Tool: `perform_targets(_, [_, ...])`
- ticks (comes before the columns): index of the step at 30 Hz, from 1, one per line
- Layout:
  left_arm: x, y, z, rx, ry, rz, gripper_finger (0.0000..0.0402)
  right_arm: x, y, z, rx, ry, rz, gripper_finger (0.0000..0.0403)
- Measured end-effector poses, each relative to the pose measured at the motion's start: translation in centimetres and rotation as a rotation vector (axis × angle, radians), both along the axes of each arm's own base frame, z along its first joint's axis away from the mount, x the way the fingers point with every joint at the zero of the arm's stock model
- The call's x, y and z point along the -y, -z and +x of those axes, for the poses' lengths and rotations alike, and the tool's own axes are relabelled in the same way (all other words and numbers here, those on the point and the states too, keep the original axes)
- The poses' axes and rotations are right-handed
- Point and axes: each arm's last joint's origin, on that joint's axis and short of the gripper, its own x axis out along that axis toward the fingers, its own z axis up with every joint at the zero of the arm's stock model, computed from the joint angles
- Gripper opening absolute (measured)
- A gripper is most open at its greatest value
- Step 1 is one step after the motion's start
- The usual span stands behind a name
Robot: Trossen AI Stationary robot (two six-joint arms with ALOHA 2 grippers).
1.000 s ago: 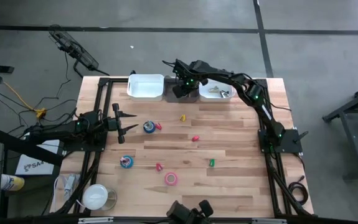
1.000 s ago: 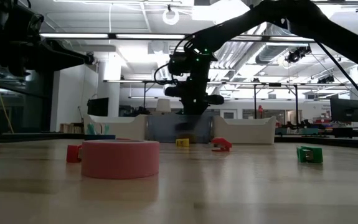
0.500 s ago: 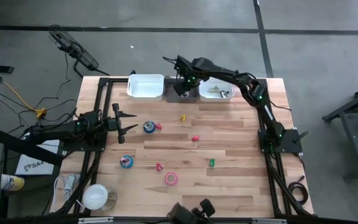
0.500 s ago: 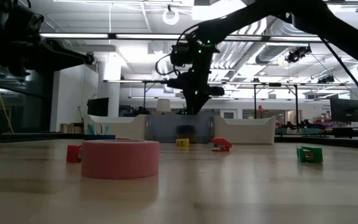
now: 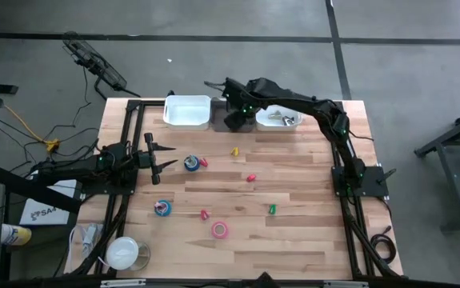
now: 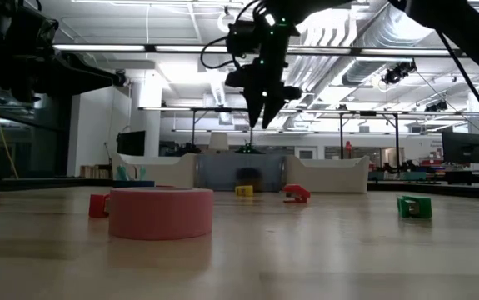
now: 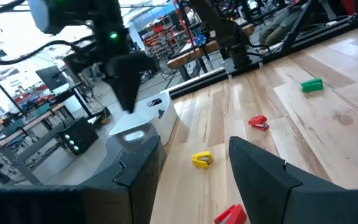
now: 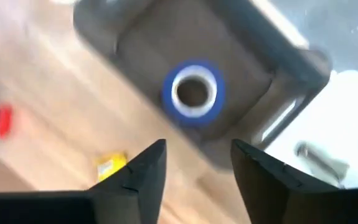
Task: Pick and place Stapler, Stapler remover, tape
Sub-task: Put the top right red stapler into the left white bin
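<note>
Right tool (image 5: 231, 118) hangs jaws apart and empty above the grey bin (image 8: 135, 37) | blue tape roll (image 8: 193, 91) lies inside it | teal (image 5: 162, 208), pink (image 5: 220, 230) and blue (image 5: 190, 163) rolls wait on the desk (image 5: 310, 232) | left tool (image 5: 168, 156) idles, jaws apart, at the desk's left.

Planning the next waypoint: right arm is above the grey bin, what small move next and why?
Probably lift the right tool clear and swing toward the pink tape roll. Its fingers are apart and empty, a blue tape roll already lies in the grey bin, and other rolls remain on the table.
</note>
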Motion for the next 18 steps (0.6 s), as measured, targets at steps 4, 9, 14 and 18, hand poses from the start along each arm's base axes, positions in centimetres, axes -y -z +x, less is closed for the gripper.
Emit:
perform_targets(4, [0.0,0.0,0.0,0.0,0.0,0.0,0.0186,-2.1,0.3,-0.3,-0.11,-0.096,0.062,0.0204])
perform_targets(9, [0.0,0.0,0.0,0.0,0.0,0.0,0.0186,-5.2,0.4,-0.4,-0.24,-0.248,0.099,0.022])
perform_targets(14, [0.0,0.0,0.0,0.0,0.0,0.0,0.0186,-8.4,0.5,0.1,-0.301,-0.388,0.106,0.0216])
perform_targets(18, [0.0,0.0,0.0,0.0,0.0,0.0,0.0186,-10.6,0.5,0.6,-0.316,-0.486,0.078,0.0217])
